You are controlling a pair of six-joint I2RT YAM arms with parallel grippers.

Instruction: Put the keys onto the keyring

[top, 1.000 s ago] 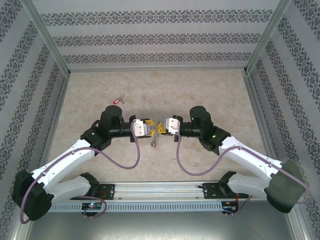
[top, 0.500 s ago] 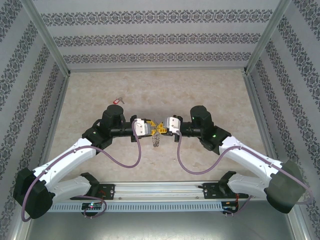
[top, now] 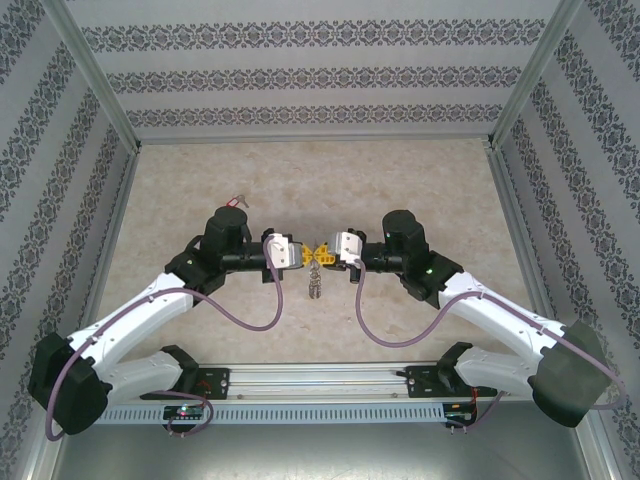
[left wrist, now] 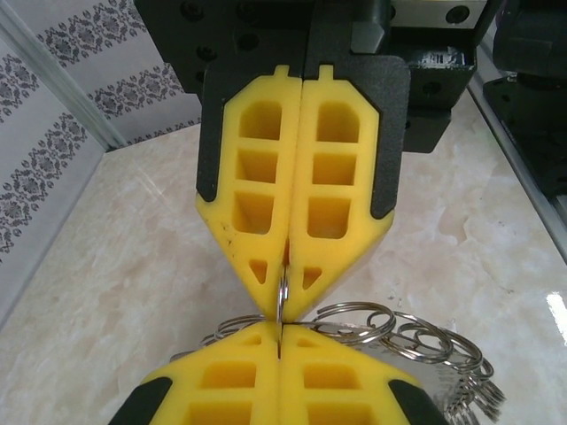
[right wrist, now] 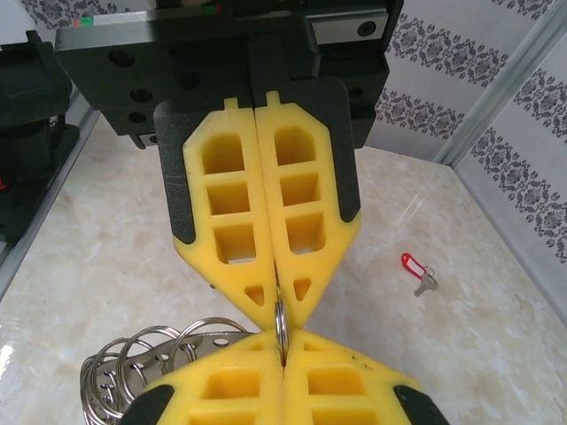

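Note:
My left gripper (top: 307, 253) and right gripper (top: 332, 250) meet tip to tip above the middle of the table. Both are shut on the same thin silvery keyring (left wrist: 282, 297), which stands edge-on between the yellow fingertips (right wrist: 281, 320). In the left wrist view my gripper (left wrist: 281, 328) is at the bottom, facing the right one. In the right wrist view my gripper (right wrist: 283, 338) faces the left one. A bunch of split rings and small silver keys (top: 315, 282) hangs below (left wrist: 403, 335) (right wrist: 146, 359). A red-headed key (right wrist: 414, 267) lies alone on the table, by the left arm (top: 237, 200).
The marble-patterned table (top: 440, 190) is walled by patterned panels on three sides, with aluminium posts (top: 95, 75) at the corners. Purple cables (top: 240, 315) loop under both arms. The base rail (top: 320, 380) runs along the near edge.
Both grippers have stayed almost in place, tip to tip, with the bunch. The left arm now covers part of the red-headed key.

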